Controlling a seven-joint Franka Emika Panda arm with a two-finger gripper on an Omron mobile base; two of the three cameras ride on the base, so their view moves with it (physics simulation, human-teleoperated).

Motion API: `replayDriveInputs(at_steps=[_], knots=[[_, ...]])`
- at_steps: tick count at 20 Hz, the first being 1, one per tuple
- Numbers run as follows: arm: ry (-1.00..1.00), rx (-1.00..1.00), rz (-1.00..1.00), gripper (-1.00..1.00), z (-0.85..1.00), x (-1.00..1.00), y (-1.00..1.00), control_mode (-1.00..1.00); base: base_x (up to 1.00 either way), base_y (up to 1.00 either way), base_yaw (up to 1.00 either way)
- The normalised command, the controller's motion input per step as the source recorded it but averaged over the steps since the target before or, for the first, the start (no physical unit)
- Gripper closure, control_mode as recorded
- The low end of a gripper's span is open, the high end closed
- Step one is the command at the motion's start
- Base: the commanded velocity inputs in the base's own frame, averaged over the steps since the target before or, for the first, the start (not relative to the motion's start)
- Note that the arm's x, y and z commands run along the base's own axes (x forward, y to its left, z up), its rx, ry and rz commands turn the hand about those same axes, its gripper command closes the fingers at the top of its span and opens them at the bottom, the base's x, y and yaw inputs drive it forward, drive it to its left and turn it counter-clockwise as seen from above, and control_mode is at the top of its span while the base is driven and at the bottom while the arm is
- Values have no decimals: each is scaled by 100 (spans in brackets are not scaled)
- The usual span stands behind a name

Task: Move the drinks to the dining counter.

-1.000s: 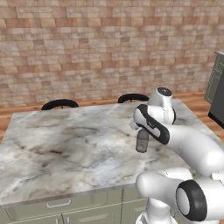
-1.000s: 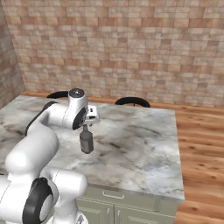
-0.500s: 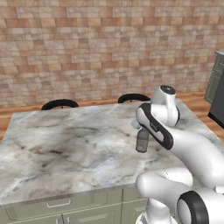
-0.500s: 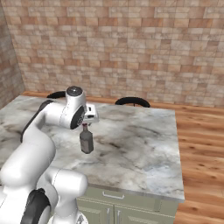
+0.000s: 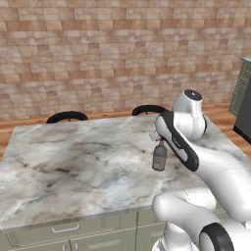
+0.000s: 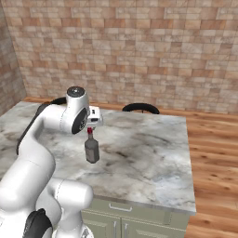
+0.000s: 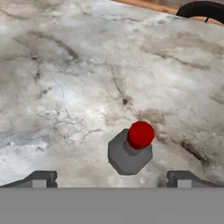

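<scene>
A squat grey-brown bottle (image 5: 159, 157) with a red cap stands upright on the marble top of the dining counter (image 5: 73, 162), near its right side. In the right base view the bottle (image 6: 92, 149) is just below my white hand. My gripper (image 7: 111, 178) hangs straight above the bottle (image 7: 130, 151), open, with nothing between its jaws. Its two dark fingertips (image 7: 41, 178) stand wide apart on either side of the red cap and clear of it.
Two black round stools (image 5: 67, 116) (image 5: 149, 109) stand at the counter's far edge, before a brick wall. One stool (image 7: 203, 8) shows at the hand view's top right. The counter's right edge (image 6: 188, 153) drops to a wooden floor.
My hand has risen a little off the bottle's neck and the arm has straightened up. The bottle stays where it stood.
</scene>
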Motion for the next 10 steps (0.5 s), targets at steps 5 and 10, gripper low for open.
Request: replayDriveInputs(at_steps=[5, 10], knots=[[5, 0, -2, -100, 36, -10, 0, -100, 0, 0, 0], [10, 0, -8, -100, 38, -7, 0, -100, 0, 0, 0]])
